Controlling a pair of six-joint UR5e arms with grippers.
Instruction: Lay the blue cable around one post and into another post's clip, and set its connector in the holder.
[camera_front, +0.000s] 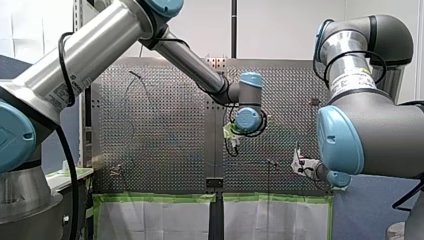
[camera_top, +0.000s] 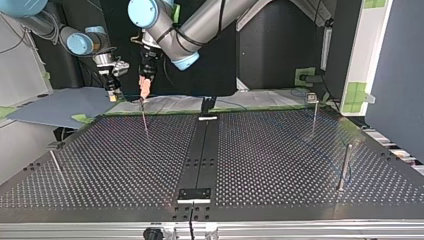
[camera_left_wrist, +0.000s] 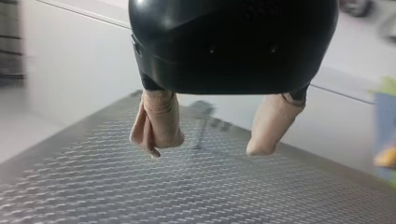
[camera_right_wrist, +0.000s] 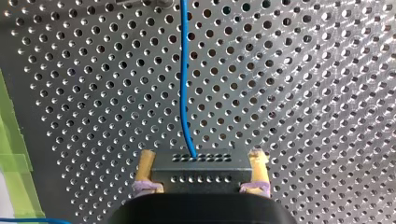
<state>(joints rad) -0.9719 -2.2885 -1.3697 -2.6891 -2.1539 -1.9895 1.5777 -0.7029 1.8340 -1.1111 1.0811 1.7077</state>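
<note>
In the right wrist view my right gripper (camera_right_wrist: 203, 159) is shut on a grey connector block (camera_right_wrist: 201, 171) with rows of small holes, its yellow pads on either side. The blue cable (camera_right_wrist: 185, 70) runs out of the block and straight ahead over the perforated table (camera_right_wrist: 303, 93). In the top view my right gripper (camera_top: 113, 94) hangs over the far left edge of the table. My left gripper (camera_top: 145, 89) hangs just beside it, above a thin post (camera_top: 145, 119). Its beige fingers (camera_left_wrist: 158, 122) stand open with nothing between them in the left wrist view.
In the top view thin upright posts stand at the left (camera_top: 55, 164), the far right (camera_top: 314, 112) and the near right (camera_top: 345, 166). A dark strip with small plates (camera_top: 194, 194) runs down the table's middle. Green tape and white sheets line the far edge (camera_top: 260, 102).
</note>
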